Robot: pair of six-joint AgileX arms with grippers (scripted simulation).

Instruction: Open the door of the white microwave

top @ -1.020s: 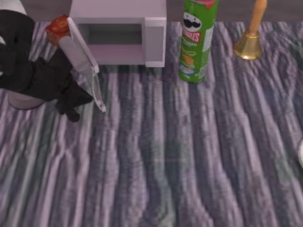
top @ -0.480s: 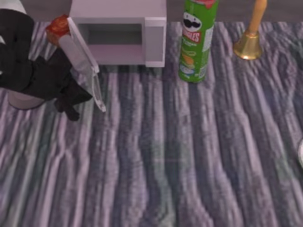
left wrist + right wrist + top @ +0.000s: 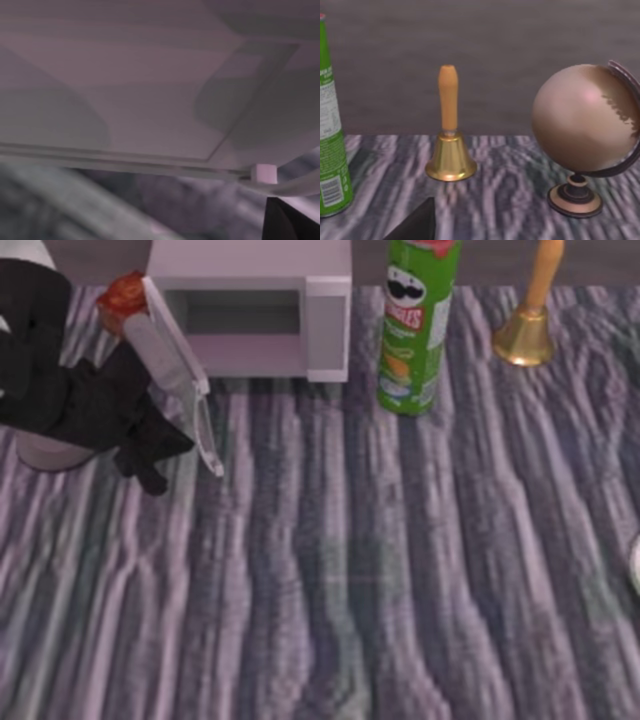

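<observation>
The door (image 3: 180, 380) of the white microwave (image 3: 250, 300) is swung wide, just beside the left gripper (image 3: 150, 455). Whether its fingers are clamped cannot be told. Only release and withdrawal seem needed next.

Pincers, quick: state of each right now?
Left pincer: at the swung-open door, fingers' state cannot be told.
Right pincer: cannot be told; only a dark tip shows.

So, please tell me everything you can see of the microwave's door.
The door is a flat white panel with a large greyish window. It stands swung wide open, hinged at the left front corner of the white microwave, so the cavity shows. Its free edge points toward the table's front. The left gripper is right against its outer face; real contact cannot be confirmed.
</observation>
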